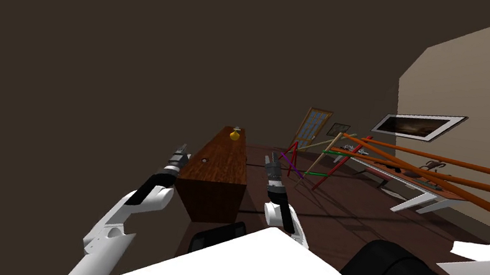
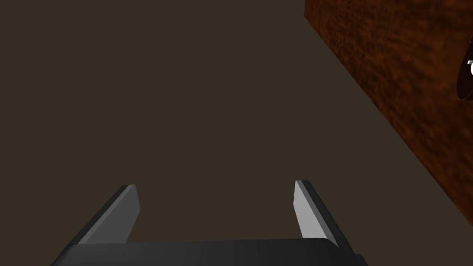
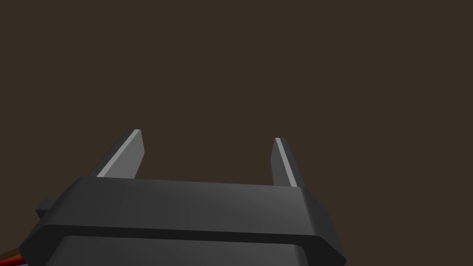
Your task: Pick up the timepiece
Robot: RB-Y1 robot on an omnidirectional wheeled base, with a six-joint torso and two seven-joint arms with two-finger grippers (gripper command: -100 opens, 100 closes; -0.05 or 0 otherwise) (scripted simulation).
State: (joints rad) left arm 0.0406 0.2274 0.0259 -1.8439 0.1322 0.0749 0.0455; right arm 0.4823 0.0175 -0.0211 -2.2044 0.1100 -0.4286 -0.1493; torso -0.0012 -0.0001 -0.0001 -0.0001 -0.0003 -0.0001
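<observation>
Left gripper, blades spread wide w/ nothing between them, hangs just off the near left edge of a long brown wood-grain cabinet, facing a flat dull-brown wall. The probable timepiece, a small round disc lying flat on the cabinet top near that corner, sits just beside the gripper but apart from it. From the wrist it shows as a dark reddish rim around a white face, cut off at the frame edge. To do the reach well, the hand prob. needs to swing in over the cabinet top, centre the disc between the blades and come down squarely. A flat, low piece gives little to pinch, so grip across the rim, not the face. At the cabinet's far end stands a small rounded yellow vessel, glossy, well apart from the disc. Right gripper is raised just right of the cabinet, blades likewise apart and empty. Further right: a frame of thin coloured rods and a desk w/ reddish top and white legs.
</observation>
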